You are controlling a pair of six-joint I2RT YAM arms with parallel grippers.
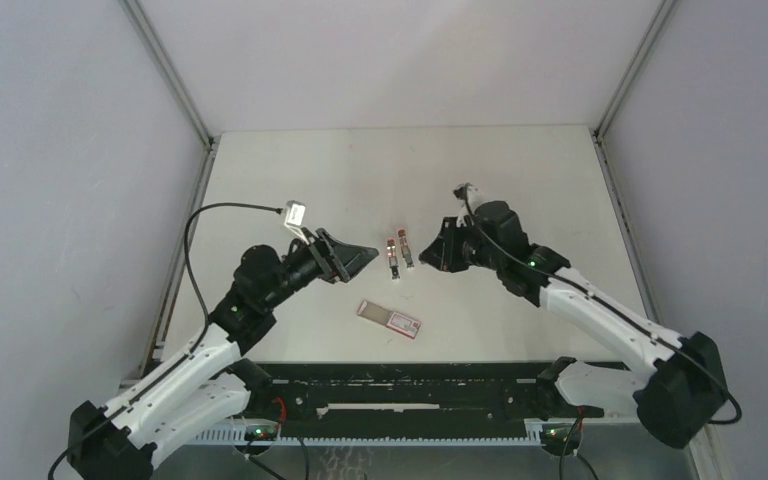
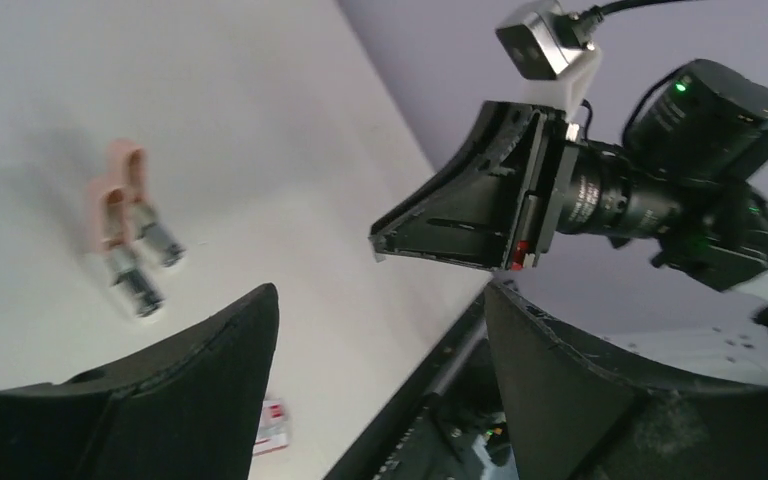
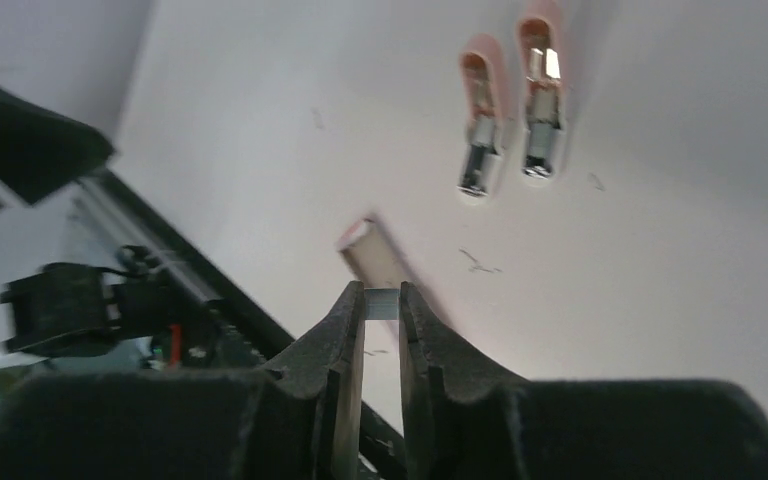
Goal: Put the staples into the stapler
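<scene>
The stapler (image 1: 398, 255) lies mid-table as two slim pink-and-metal pieces side by side, also seen in the left wrist view (image 2: 125, 235) and the right wrist view (image 3: 510, 110). The staples' pack (image 1: 388, 319), a flat pink-red box with a white label, lies nearer the front edge; its corner (image 2: 272, 425) shows past my left finger, and it is blurred (image 3: 375, 255) behind my right fingertips. My right gripper (image 1: 430, 255) (image 3: 382, 300) hovers right of the stapler, shut on a small silver strip of staples (image 3: 382, 303). My left gripper (image 1: 360, 257) (image 2: 380, 300) hangs left of the stapler, open and empty.
The two grippers face each other across the stapler, a short gap apart; my right gripper (image 2: 385, 240) shows as a black wedge in the left wrist view. A black rail (image 1: 410, 385) runs along the table's front edge. Grey walls close in the table's left, back and right.
</scene>
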